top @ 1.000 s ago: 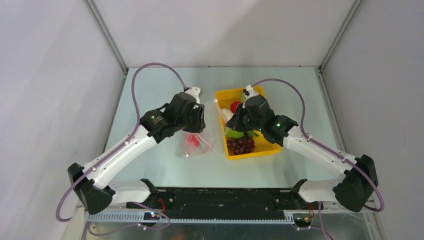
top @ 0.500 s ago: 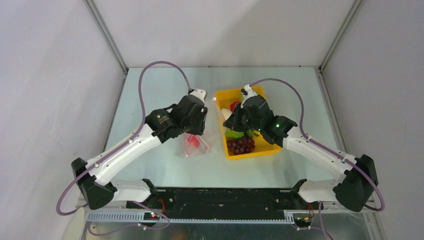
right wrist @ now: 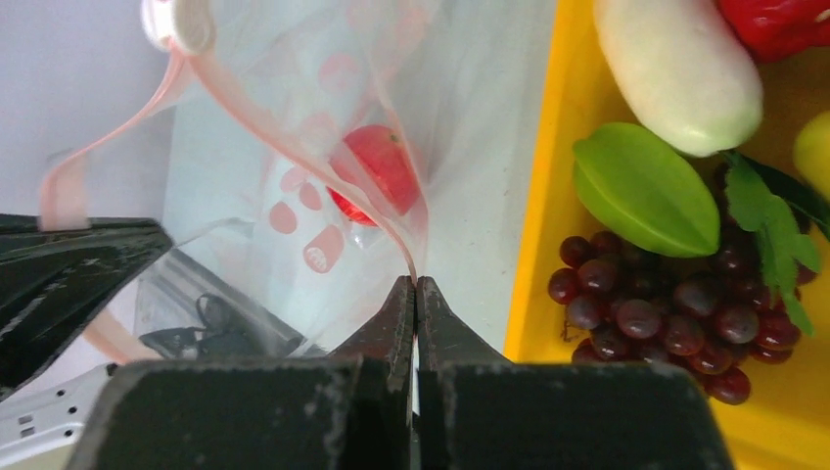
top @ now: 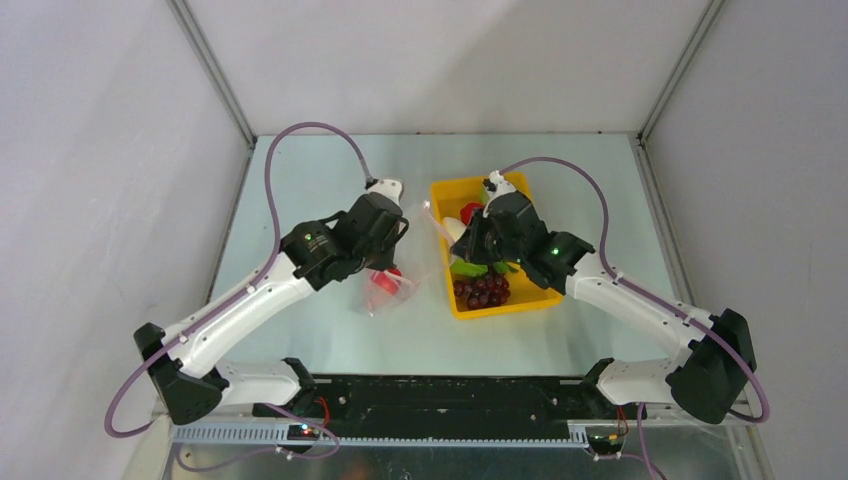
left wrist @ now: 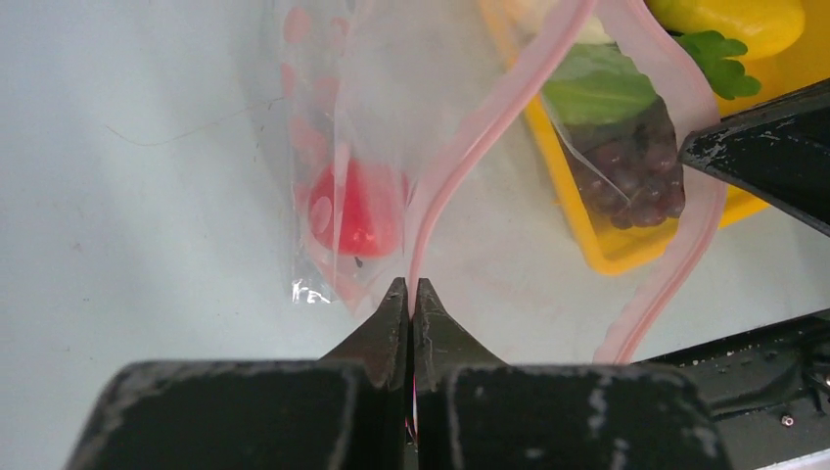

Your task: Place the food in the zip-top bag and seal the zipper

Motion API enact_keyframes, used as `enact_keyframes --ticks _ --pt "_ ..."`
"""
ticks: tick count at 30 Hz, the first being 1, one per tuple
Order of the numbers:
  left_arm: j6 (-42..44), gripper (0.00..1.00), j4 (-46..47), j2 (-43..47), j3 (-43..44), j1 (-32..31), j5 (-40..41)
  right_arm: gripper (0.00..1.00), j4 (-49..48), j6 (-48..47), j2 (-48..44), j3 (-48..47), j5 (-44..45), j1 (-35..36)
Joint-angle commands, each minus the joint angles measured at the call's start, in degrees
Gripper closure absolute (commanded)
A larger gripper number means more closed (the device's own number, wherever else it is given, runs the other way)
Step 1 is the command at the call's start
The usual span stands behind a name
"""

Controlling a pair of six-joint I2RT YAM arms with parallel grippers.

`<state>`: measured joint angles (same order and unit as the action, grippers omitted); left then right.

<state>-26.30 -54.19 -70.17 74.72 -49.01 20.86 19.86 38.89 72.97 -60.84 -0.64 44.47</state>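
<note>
The clear zip-top bag (top: 405,272) with pink dots hangs between my two grippers, its mouth spread open. Its pink zipper (left wrist: 460,157) runs up from my left gripper (left wrist: 412,284), which is shut on that edge. My right gripper (right wrist: 416,282) is shut on the opposite zipper (right wrist: 294,147) edge. One red piece of food (left wrist: 357,211) lies at the bottom of the bag, also visible in the right wrist view (right wrist: 377,166). The other food lies in the tray: dark grapes (right wrist: 666,304), a green piece (right wrist: 646,191), a white radish (right wrist: 680,73) and a red pepper (right wrist: 783,20).
The yellow tray (top: 548,296) stands just right of the bag, under the right wrist. Grey walls and metal frame posts (top: 215,75) enclose the pale table (top: 320,180). The black base rail (top: 440,395) runs along the near edge.
My left gripper has closed onto the bag's zipper edge and the left wrist has shifted slightly left. The right gripper still holds its edge.
</note>
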Motion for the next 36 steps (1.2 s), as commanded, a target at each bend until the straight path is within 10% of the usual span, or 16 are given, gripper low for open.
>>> enact_keyframes --ticks 1,4,16,26,36 --pt "0.75 1.0 1.19 3.27 1.59 -0.21 4.02 1.0 3.06 -1.7 0.19 -0.59 4.74 -1.3" --pt "0.8 1.0 3.38 2.83 1.02 -0.27 4.02 0.95 2.76 -4.68 0.57 -0.55 4.66 -1.79" --pt "-1.39 1.0 10.8 -0.76 0.64 0.46 2.8 0.07 -1.96 -26.12 -10.66 1.9 5.51 6.86" --pt "-2.22 1.0 11.83 -1.03 -0.16 3.39 1.66 0.01 -3.38 -19.1 -22.37 18.69 4.82 0.49" --pt "-2.68 1.0 11.92 -1.34 -0.7 3.69 -0.08 0.06 -5.66 -11.83 -6.92 19.74 8.1 -1.18"
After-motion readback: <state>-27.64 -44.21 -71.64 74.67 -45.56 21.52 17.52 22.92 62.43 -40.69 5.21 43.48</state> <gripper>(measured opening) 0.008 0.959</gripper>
